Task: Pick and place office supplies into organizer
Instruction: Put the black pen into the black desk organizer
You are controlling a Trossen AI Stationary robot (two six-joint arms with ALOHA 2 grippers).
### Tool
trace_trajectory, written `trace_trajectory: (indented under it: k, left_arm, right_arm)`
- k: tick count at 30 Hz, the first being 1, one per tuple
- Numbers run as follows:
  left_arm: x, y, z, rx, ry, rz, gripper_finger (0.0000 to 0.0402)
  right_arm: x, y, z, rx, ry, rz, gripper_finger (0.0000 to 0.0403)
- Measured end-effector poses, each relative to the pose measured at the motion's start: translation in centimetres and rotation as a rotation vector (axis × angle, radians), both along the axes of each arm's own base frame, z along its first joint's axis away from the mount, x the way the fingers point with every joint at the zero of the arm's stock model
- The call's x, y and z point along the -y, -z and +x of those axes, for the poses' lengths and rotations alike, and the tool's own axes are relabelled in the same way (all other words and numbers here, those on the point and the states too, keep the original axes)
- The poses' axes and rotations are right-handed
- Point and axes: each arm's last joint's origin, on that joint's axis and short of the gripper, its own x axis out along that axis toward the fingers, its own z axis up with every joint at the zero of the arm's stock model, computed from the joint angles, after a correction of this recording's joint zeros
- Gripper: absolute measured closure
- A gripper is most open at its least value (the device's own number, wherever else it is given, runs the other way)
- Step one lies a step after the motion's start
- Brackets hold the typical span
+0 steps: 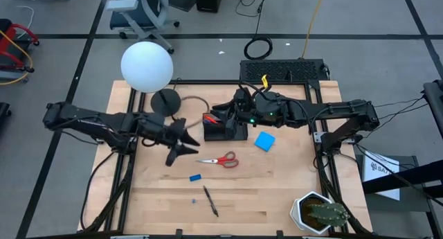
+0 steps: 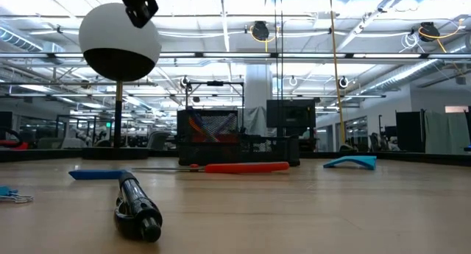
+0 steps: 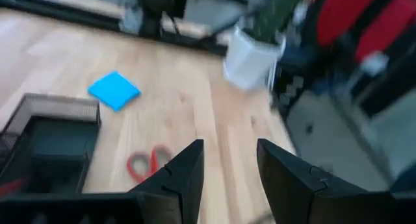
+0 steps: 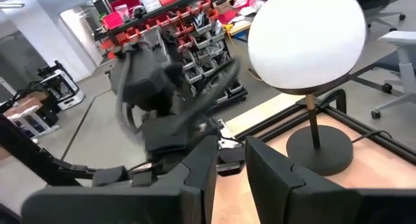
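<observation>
Holding orange pens, the black mesh organizer (image 1: 225, 127) sat beside red-handled scissors (image 1: 220, 160); left end effector (image 1: 188, 143) gaped, empty

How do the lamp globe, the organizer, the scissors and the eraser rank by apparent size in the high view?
Largest to smallest:
1. lamp globe, though it stands nearer the camera
2. organizer
3. scissors
4. eraser

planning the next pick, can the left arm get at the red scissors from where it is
Probably yes: the left gripper hovers open just beside the red scissors, with only bare table between them and the organizer off to the side.
</observation>
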Motion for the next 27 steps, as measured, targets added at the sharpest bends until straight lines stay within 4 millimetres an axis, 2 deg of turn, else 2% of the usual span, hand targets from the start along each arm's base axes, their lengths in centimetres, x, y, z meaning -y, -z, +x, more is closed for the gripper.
trace_trajectory:
  k: [7, 11, 17, 27]
  left_arm:
    - [2.1, -2.9, 1.3, -0.065, 0.114, 0.163, 0.0254]
    - [3.3, -3.7, 2.5, -0.096, 0.186, 0.276, 0.0254]
    - [5.1, -3.2, 4.3, -0.215, 0.32, 0.416, 0.0254]
    - [7.9, -1.3, 6.7, -0.239, 0.518, 0.588, 0.0254]
  right_arm:
    - [-0.1, 0.1, 0.0, -0.016, -0.041, 0.009, 0.033]
    - [-0.1, 0.4, -0.1, -0.039, -0.041, 0.008, 0.033]
    - [0.3, -0.3, -1.5, -0.067, -0.023, 0.021, 0.033]
    - [1.9, -1.2, -4.5, -0.127, 0.045, 0.098, 0.033]
